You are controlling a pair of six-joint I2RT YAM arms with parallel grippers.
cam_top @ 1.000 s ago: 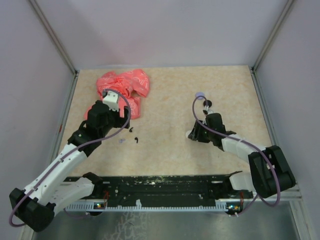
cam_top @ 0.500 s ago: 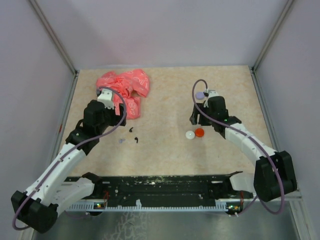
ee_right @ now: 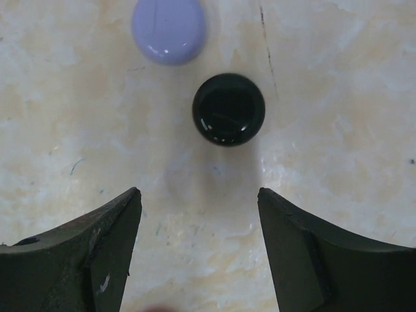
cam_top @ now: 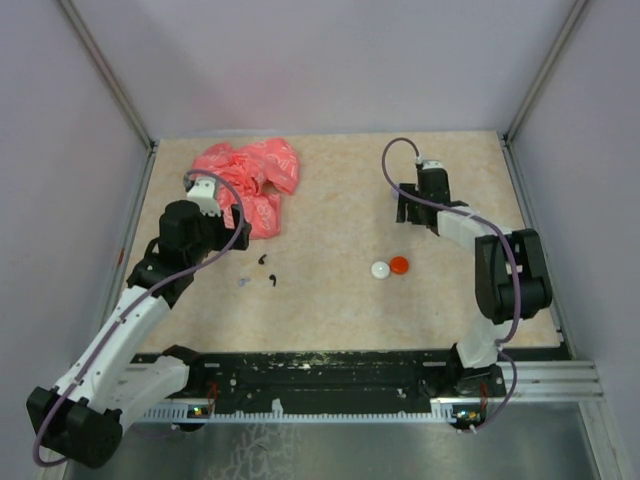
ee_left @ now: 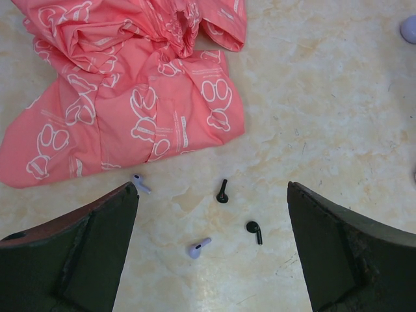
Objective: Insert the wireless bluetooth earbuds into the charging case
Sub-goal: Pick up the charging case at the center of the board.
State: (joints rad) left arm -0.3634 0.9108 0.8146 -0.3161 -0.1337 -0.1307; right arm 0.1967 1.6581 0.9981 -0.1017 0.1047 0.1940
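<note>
Earbuds (ee_left: 222,192), 2 black and 2 pale purple, lie loose on the table (ee_left: 338,97) just beside the pink cloth (ee_left: 130,97), framed under the left gripper (ee_left: 211,195), whose jaws stand wide apart and empty. Well away, the right gripper (ee_right: 198,195), also spread, hangs over a black disc (ee_right: 228,108) and a purple disc (ee_right: 168,29).

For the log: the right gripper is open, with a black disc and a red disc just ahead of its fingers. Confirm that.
Not quite. Beside the black disc lies a pale purple disc, not a red one, as the right wrist view shows. Otherwise right: the right gripper is open, both discs just ahead of its fingers.
</note>
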